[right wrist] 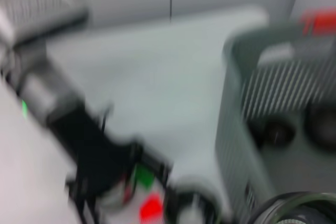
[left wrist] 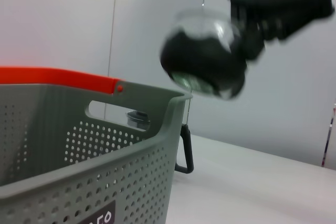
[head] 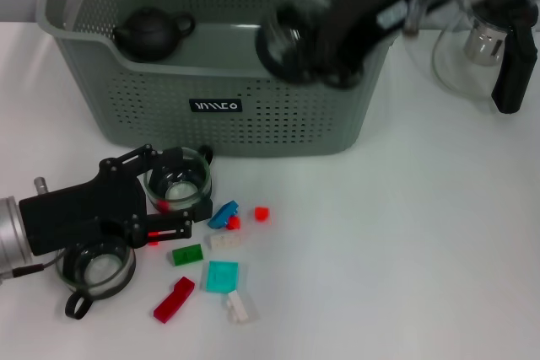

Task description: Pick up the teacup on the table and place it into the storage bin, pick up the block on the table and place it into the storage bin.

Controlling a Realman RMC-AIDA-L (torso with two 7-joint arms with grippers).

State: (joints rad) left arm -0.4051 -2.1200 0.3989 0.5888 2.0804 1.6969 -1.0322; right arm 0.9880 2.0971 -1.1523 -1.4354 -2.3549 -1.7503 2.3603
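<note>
The storage bin [head: 228,107] stands at the back of the table, with a black teapot [head: 150,33] inside. My right gripper [head: 308,40] is shut on a glass teacup [head: 285,44] and holds it above the bin's right part. The left wrist view shows that teacup [left wrist: 205,56] in the air above the bin's rim [left wrist: 131,90]. My left gripper [head: 173,193] is low at the front left, its fingers open in the air above a second glass teacup [head: 179,181] on the table. A third teacup [head: 97,269] lies under that arm. Several small blocks lie nearby, among them a blue block [head: 222,214] and a teal block [head: 223,276].
A glass jug with a black handle [head: 510,56] stands at the back right beside the bin. A green block [head: 187,254], a long red block [head: 174,299] and a white block [head: 239,305] lie at the front. White table stretches to the right [head: 405,250].
</note>
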